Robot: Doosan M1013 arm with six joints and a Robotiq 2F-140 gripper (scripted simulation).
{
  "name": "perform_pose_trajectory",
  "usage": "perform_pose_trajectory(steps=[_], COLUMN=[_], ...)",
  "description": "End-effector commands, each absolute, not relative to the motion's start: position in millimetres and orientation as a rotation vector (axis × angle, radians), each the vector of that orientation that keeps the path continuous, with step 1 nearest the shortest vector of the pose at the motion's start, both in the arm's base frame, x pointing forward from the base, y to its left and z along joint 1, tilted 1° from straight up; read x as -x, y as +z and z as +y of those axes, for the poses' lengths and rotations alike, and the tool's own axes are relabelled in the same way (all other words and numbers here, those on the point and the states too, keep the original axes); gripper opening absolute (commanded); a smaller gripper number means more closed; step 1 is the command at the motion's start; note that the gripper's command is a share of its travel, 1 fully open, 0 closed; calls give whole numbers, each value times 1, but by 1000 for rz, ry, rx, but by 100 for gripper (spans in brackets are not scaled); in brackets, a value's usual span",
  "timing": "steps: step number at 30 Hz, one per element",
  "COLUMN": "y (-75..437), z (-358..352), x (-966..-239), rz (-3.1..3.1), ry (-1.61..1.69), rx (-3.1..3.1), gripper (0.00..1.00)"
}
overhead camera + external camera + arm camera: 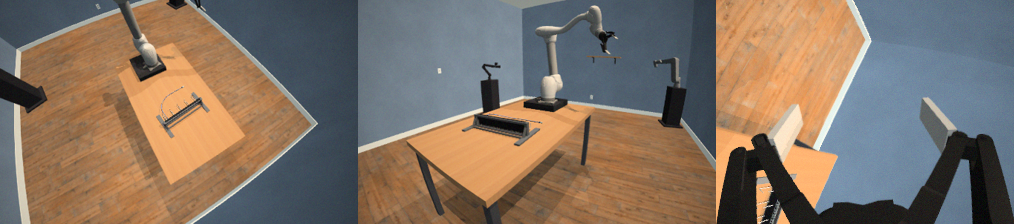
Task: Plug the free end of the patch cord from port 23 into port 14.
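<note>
The pincer (609, 41) is hanging high in the air beyond the desk (480, 163), its fingers spread wide apart and gripping nothing. The rack (184, 110) is sitting mid-desk, well apart from it. The patch cord (166, 98) is curving from the rack's one end, its free plug (183, 87) apparently lying on the desk toward the arm's base (138, 73).

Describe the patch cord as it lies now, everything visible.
The patch cord is thin and dark, flecked lighter along its length. It rises from the rack near that rack's left end in the top view, arcs away toward the arm's base, and ends in a small pale plug lying on the table, apart from the rack and well inside the edge. Nothing grips it: the gripper hangs open, high above the floor beyond the table.
</note>
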State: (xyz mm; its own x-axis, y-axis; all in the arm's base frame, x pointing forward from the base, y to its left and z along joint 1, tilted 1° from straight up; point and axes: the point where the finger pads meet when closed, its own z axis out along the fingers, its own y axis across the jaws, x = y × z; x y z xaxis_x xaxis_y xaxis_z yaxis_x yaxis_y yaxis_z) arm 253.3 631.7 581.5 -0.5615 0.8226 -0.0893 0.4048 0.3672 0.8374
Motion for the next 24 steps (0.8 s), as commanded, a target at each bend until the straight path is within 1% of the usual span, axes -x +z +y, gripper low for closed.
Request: perform_pose_trajectory(steps=[1, 9, 11, 12, 24], y=[552, 495, 495, 475, 396], z=[621, 591, 591, 578, 517], x=[-283, -337, -337, -356, -422], rz=[2143, 2166, 2166, 2173, 2201], ry=[1020, 870, 870, 818, 622], rx=[-1085, -1150, -1150, -1176, -1293], gripper=[100, 100, 100, 100, 100])
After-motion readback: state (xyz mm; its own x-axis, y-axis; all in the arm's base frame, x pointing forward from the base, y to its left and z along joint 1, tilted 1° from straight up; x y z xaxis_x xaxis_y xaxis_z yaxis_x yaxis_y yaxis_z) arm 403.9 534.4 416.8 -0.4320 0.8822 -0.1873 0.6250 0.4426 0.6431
